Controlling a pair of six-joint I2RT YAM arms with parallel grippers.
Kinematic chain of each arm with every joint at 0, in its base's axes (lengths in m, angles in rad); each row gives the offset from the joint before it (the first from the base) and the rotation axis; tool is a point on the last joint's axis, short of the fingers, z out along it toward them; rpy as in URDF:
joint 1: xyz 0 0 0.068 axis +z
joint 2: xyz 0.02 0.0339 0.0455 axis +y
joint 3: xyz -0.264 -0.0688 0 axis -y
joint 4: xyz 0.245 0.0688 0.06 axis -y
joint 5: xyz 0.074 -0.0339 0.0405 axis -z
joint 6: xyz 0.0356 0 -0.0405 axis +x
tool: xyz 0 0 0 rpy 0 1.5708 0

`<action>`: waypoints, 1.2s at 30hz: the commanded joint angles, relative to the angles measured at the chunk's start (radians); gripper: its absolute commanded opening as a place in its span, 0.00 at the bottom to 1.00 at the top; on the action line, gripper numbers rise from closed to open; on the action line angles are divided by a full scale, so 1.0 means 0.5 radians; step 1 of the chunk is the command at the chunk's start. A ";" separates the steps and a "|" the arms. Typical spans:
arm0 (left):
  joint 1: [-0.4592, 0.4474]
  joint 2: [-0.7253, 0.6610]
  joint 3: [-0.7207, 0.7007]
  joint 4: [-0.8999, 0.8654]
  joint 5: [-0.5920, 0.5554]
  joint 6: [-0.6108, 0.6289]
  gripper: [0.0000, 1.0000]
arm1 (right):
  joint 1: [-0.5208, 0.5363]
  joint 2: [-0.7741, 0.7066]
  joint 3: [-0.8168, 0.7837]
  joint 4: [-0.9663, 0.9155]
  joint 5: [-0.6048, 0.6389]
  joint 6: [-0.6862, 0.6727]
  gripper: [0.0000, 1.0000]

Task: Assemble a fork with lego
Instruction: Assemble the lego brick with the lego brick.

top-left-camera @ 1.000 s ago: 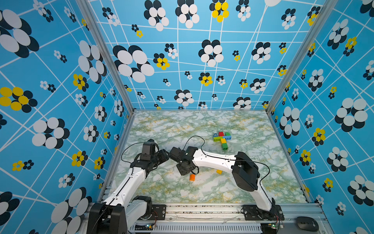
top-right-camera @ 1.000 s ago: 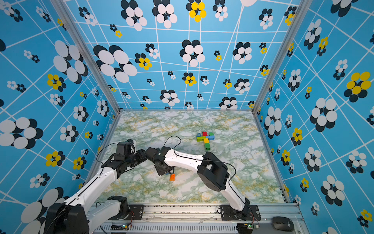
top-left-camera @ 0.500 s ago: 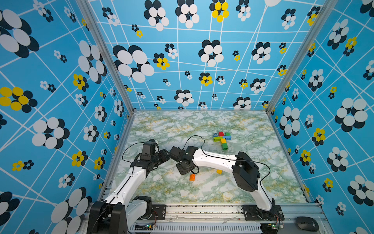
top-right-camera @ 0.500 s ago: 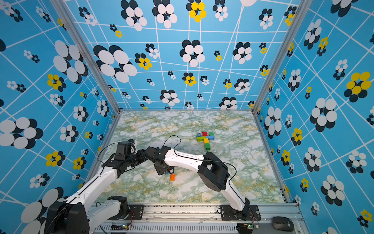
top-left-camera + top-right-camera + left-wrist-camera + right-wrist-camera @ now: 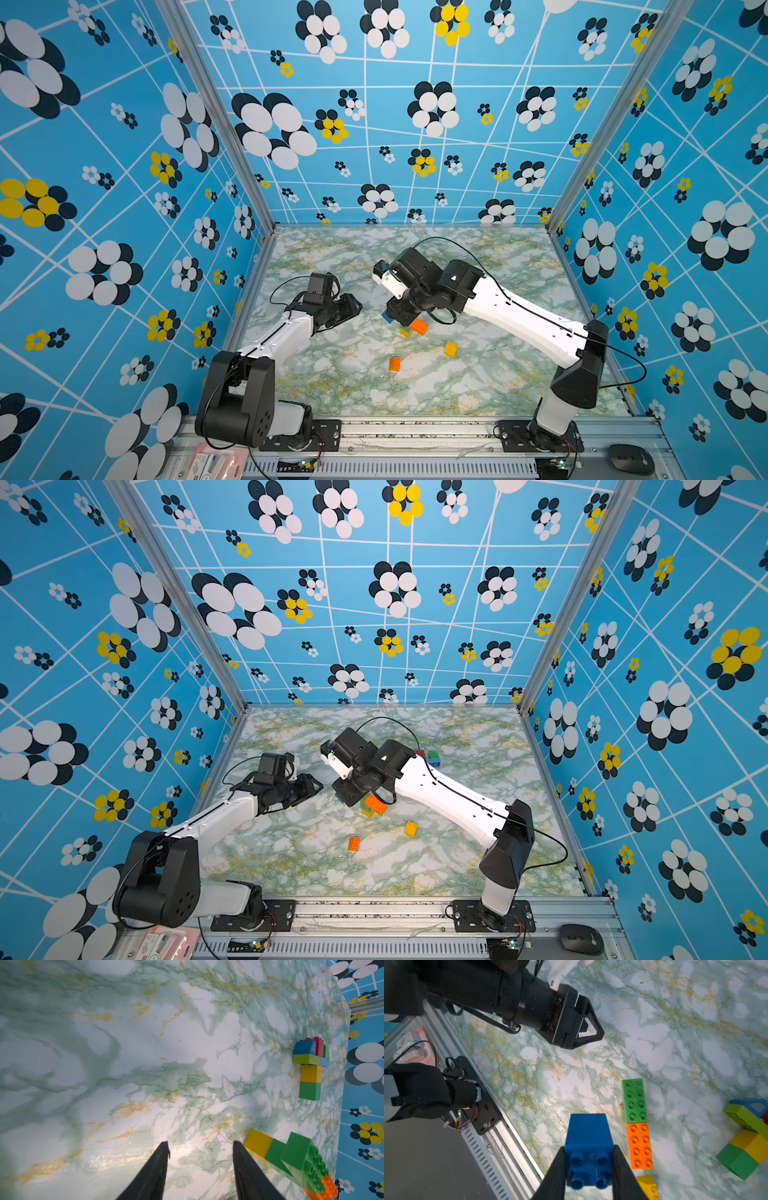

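Right fingers (image 5: 554, 1174) just clamped the blue brick (image 5: 588, 1142), so it's ready for the half-built fork (image 5: 310, 1070); left fingers (image 5: 153, 1169) spread, empty.

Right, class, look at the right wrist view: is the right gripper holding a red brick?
No, the right gripper is shut on a blue brick, studs facing the camera.

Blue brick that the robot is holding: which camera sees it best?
The right wrist view: the blue brick fills the foreground, studs showing, pinched in the right end effector. In both top views only its blue corner peeks out beneath that end effector. The left wrist view misses it.
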 commanded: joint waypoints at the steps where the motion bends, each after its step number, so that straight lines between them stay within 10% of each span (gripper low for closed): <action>1: -0.046 0.136 0.129 -0.025 0.055 0.039 0.53 | -0.084 0.074 0.129 -0.375 -0.085 -0.348 0.23; 11: -0.224 0.374 0.305 -0.017 0.096 0.037 0.52 | -0.123 0.457 0.509 -0.651 0.210 -0.522 0.19; 36: -0.326 0.487 0.367 0.012 0.139 0.023 0.53 | -0.121 0.567 0.334 -0.459 0.179 -0.514 0.16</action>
